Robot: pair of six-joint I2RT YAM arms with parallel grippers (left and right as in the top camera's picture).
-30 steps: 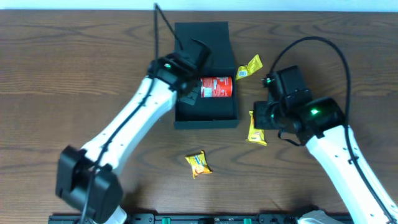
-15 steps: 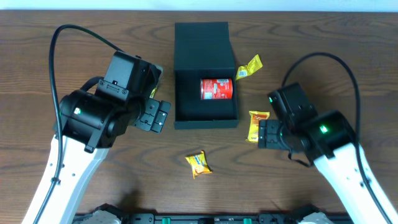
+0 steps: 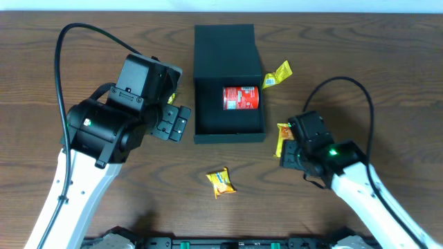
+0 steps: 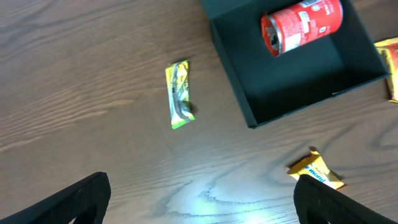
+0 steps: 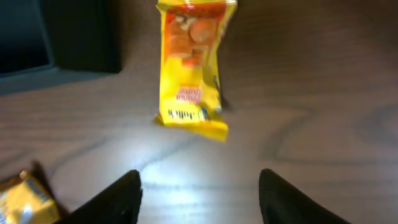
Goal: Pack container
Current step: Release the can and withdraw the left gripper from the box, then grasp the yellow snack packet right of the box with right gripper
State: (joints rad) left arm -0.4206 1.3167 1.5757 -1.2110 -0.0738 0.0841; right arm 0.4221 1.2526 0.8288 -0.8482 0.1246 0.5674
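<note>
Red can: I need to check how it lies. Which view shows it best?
The left wrist view: the red can lies on its side in the container, large, its top end visible. Overhead shows it smaller, from above. The right wrist view does not show it.

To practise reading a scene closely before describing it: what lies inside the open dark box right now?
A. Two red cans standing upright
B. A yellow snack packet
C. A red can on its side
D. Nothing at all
C: the overhead view shows one red can lying on its side on the floor of the dark box, with nothing else in it.
</note>
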